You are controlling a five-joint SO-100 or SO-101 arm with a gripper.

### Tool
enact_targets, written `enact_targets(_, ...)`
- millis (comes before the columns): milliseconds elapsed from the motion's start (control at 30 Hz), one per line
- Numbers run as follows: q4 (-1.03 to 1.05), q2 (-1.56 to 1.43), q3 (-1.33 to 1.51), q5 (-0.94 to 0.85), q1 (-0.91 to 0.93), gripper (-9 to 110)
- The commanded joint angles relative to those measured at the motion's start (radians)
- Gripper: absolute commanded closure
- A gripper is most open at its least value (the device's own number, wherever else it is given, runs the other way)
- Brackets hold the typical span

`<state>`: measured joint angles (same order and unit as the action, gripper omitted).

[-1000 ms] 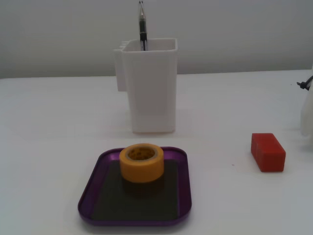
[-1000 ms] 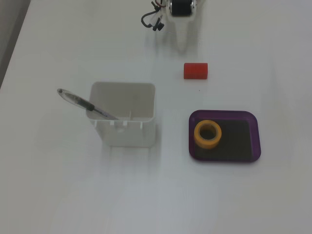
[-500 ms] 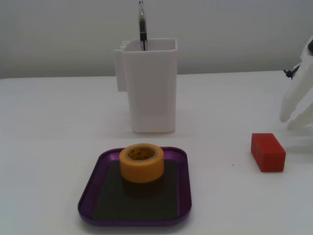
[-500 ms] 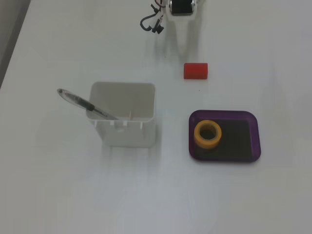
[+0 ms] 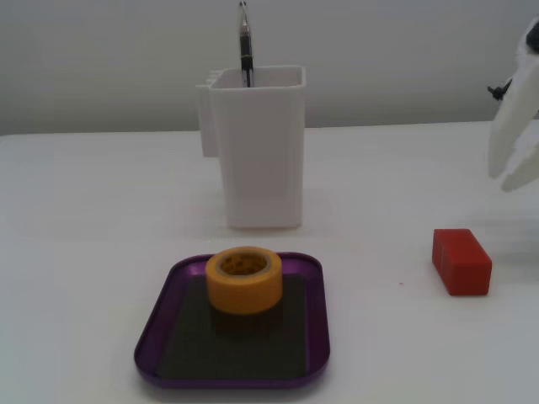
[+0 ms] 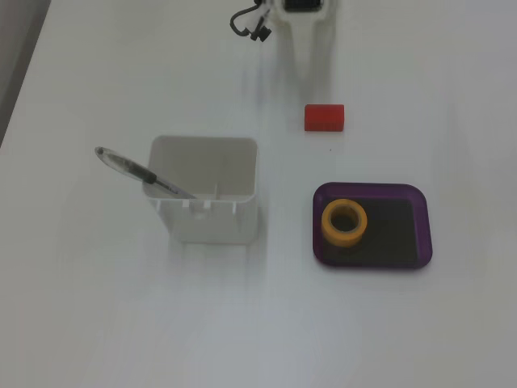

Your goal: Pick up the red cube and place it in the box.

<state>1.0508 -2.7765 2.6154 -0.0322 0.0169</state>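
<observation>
**Red cube on table, not gripped**

No readable writing. One shallow purple metal box (image 5: 313, 337), rounded corners, dark floor, holds one yellow tape roll (image 5: 244, 279). One matte red cube (image 5: 461, 261) lies just below and ahead of the white gripper (image 5: 515, 151); jaw state unclear. One white container (image 5: 257, 147), one pen (image 5: 245, 46).

The white arm (image 6: 305, 32) reaches down from the top edge of a fixed view, ending in the hand (image 6: 311, 77). In the other fixed view the hand (image 5: 514, 172) hangs at the right edge above the worktop, holding nothing, fingers (image 5: 509, 139) pointing down, their spacing unclear.
</observation>
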Motion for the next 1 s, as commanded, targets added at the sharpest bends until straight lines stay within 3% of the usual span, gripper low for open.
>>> enact_targets(0, -0.006, 0.238, -0.187, 0.006, -0.002, 100)
enact_targets(333, 0.040, 0.632, -0.440, 0.092, -0.017, 77)
enact_targets(633, 0.046, 0.726, -0.489, 0.132, -0.175, 76)
enact_targets(967, -0.003, 0.854, -0.488, 0.132, -0.179, 76)
